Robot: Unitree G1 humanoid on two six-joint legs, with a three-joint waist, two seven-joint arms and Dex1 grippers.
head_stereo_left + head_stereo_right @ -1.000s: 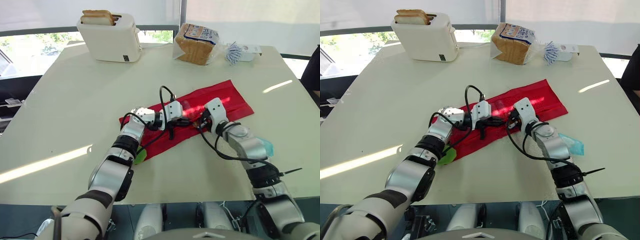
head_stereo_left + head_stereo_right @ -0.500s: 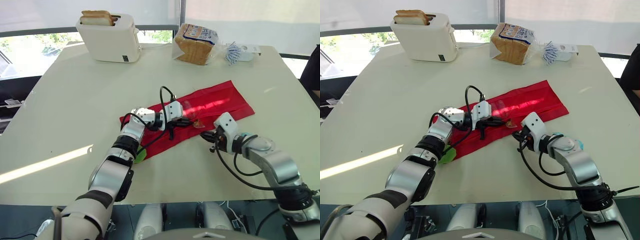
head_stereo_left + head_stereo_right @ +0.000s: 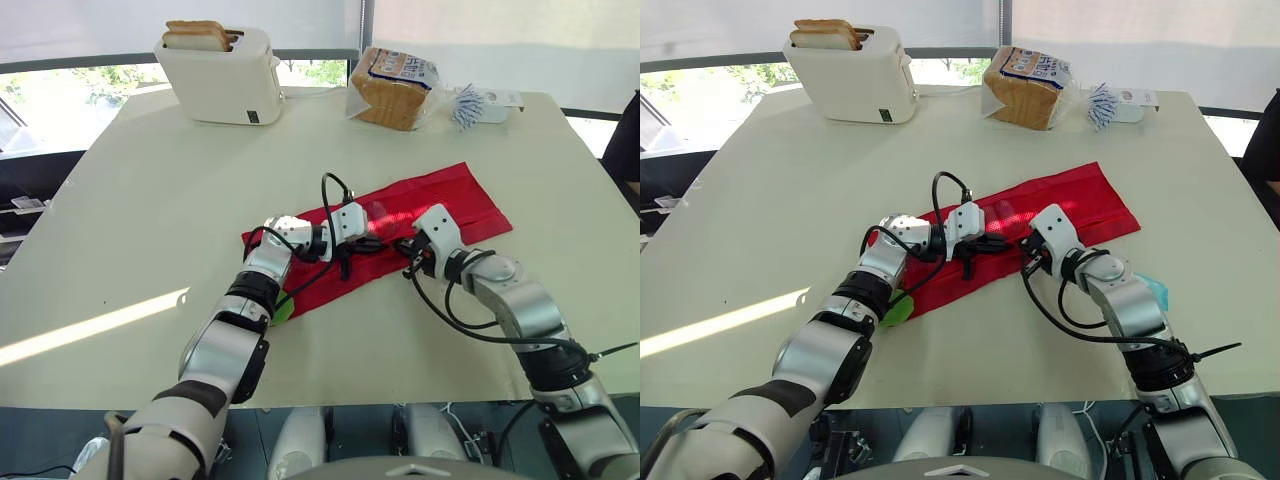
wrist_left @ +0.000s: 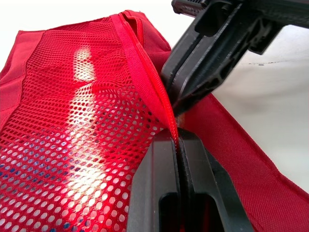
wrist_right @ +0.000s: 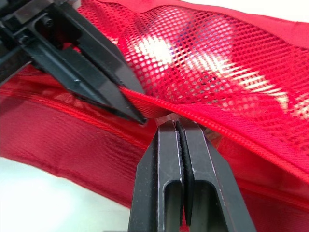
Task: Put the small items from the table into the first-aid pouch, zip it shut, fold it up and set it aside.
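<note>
The red first-aid pouch point(image 3: 440, 200) lies unfolded and flat in the middle of the table, its mesh pocket point(image 4: 72, 121) facing up. My left gripper point(image 3: 372, 243) is shut on the pouch's red zip edge point(image 4: 159, 96), which runs in between its fingers. My right gripper point(image 3: 405, 247) is shut too, its fingertips point(image 5: 179, 126) pressed against the same zip edge, nose to nose with the left fingers point(image 5: 96, 72). A small green item point(image 3: 283, 308) peeks out under my left forearm. Beside my right forearm lies a pale blue item point(image 3: 1152, 290).
At the far edge stand a white toaster point(image 3: 220, 75) holding bread slices, a bag of sliced bread point(image 3: 392, 88) and a small white and blue packet point(image 3: 480, 103). Bare tabletop point(image 3: 150, 200) spreads to the left and front.
My right gripper, which had drawn back onto the table in front of the pouch half a second ago, has returned to the zip edge beside the left gripper. The left gripper has kept its hold.
</note>
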